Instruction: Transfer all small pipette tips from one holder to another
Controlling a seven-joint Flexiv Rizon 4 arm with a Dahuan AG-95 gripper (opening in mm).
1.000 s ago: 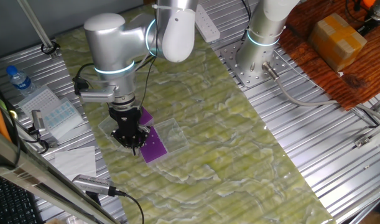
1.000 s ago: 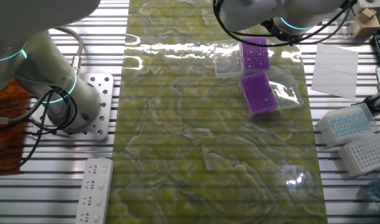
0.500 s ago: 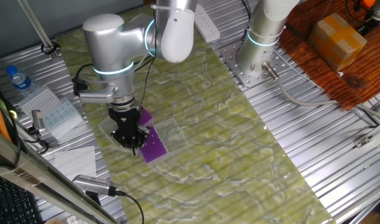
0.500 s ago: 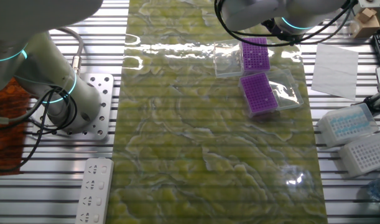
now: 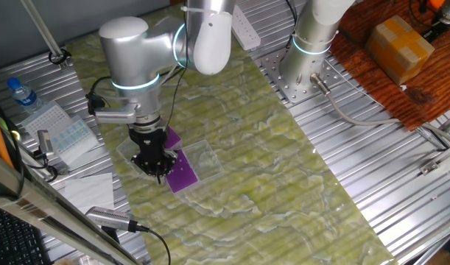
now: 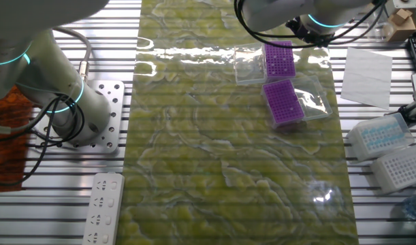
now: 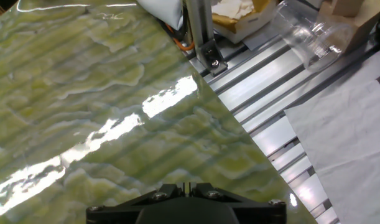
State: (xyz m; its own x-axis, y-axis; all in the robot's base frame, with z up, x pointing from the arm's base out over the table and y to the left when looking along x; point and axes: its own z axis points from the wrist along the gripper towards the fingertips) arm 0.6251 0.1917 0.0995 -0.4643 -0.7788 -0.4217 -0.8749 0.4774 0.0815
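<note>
Two purple tip holders lie on the green mat, one [image 5: 185,176] [image 6: 284,102] nearer the mat's middle and one [image 5: 173,137] [image 6: 279,60] behind it. The small pipette tips are too small to make out on the purple plates. My gripper [image 5: 160,171] points down at a slant over the left edge of the nearer holder. Its fingers come together to a point, and I cannot see anything between them. In the hand view only the gripper's black base [image 7: 183,199] shows, above green mat, with the jaws close together. In the other fixed view the arm [image 6: 289,17] hides the gripper.
Clear lids [image 5: 204,156] [image 6: 316,99] lie open beside the holders. White tip boxes [image 6: 381,133] [image 5: 62,132], a water bottle [image 5: 22,94] and paper sheets [image 6: 365,68] sit off the mat. A second arm's base [image 5: 306,59] [image 6: 65,102] and a power strip [image 6: 102,207] stand opposite.
</note>
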